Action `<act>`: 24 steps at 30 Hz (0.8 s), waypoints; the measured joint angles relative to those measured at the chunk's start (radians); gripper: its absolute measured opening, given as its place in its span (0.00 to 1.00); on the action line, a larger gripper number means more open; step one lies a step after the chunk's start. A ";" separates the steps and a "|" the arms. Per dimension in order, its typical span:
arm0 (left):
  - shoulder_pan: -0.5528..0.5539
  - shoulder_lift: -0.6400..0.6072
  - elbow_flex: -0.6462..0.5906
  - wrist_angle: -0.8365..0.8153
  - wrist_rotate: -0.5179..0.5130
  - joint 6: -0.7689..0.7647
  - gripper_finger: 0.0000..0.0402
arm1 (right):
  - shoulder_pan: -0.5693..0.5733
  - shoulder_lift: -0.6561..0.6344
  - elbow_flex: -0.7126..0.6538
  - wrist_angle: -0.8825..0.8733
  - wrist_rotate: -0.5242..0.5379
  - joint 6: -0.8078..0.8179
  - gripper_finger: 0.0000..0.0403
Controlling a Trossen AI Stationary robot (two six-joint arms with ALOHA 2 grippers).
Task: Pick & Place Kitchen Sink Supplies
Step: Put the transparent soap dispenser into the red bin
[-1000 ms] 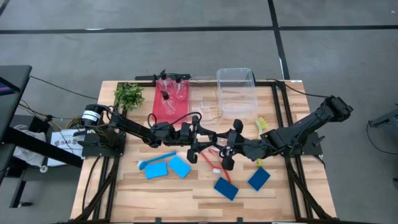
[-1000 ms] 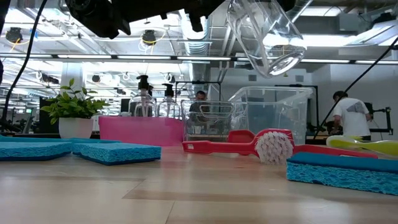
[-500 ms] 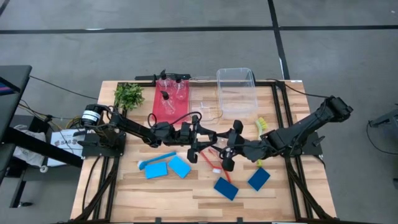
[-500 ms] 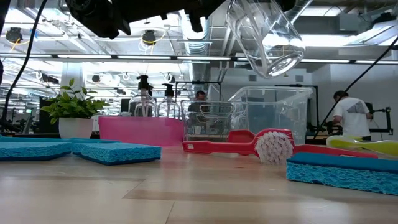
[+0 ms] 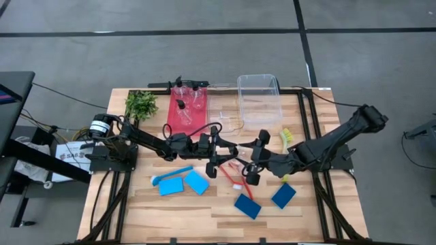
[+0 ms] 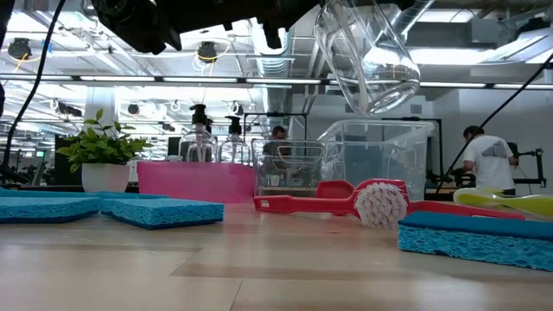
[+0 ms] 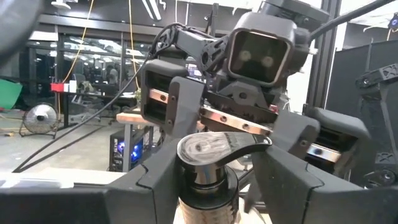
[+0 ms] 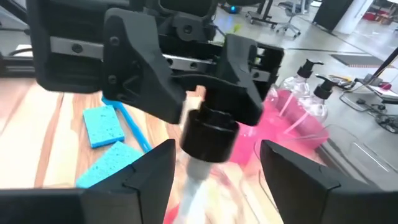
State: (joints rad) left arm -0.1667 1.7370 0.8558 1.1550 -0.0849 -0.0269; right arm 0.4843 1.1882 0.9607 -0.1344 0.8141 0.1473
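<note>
A small clear pump bottle [image 6: 367,56] with a black top [image 7: 211,149] hangs tilted in the air above the table's middle. My left gripper [image 5: 223,155] comes from the table's left and is shut on the bottle's top end. My right gripper [image 5: 253,160] faces it from the right and is open. Its fingers [image 8: 146,174] stand on either side of the clear body without plainly touching it. A red brush [image 5: 230,178], a blue brush [image 5: 170,175], light-blue sponges [image 5: 197,182] and dark-blue sponges [image 5: 247,205] lie flat on the table. My left gripper pinches the bottle between its two fingers at the black pump top [image 8: 200,106], just above the cap [image 8: 208,134]. The fingers [image 7: 155,186] come roughly level from the table's left. The bottle is lifted clear, and its clear body [image 6: 371,69] hangs tilted below the hold.
A pink bin [image 5: 186,114] with more pump bottles, a wire rack [image 5: 225,121] and a clear bin [image 5: 259,99] stand along the far edge. A plant [image 5: 141,103] stands at the far left. A yellow-green brush [image 5: 286,136] lies at the right. Bare wood shows near the front edge.
The bottle's hanging lower end has dropped and swung a little in the low view. My right gripper has drawn back slightly toward the table's right edge and stayed open. My left gripper has kept its hold.
</note>
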 joint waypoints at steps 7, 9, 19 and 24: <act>0.000 0.000 0.000 -0.004 0.004 0.002 0.46 | 0.013 -0.060 0.000 -0.105 -0.004 0.002 0.55; 0.000 0.000 0.000 -0.006 0.004 0.004 0.46 | 0.022 -0.080 0.000 -0.129 -0.004 0.003 0.56; 0.034 0.000 0.000 -0.022 0.004 0.006 0.46 | 0.106 -0.196 0.000 -0.266 -0.004 0.037 0.56; 0.044 0.000 0.000 -0.040 -0.060 0.072 0.46 | 0.153 -0.248 0.000 -0.381 -0.001 0.097 0.56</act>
State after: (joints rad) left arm -0.1223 1.7366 0.8555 1.1149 -0.1448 0.0447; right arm 0.6368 0.9401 0.9607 -0.5149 0.8127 0.2443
